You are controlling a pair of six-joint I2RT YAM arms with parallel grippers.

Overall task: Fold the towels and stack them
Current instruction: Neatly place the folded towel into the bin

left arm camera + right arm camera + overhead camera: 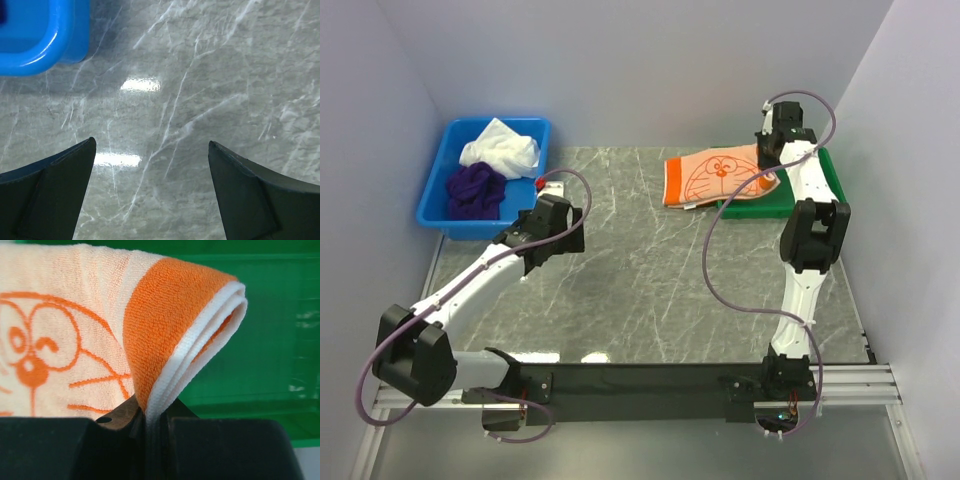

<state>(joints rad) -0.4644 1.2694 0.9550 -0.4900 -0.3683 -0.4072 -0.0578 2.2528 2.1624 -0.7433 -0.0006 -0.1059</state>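
My left gripper [152, 150] hangs wide open and empty over the table [640, 280]. Farther out, my right gripper [155, 416] pinches a folded corner of the orange towel [165, 325], which lies partly on the tray [260, 340]. The white towel [500, 148] and purple towel [473, 190] sit in the bin [435, 205], far left.

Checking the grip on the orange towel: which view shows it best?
Right wrist: close up, the right gripper pinches a folded corner of the orange towel. Top external shows the towel partly over the green tray, the pinch hidden. Left wrist misses it.
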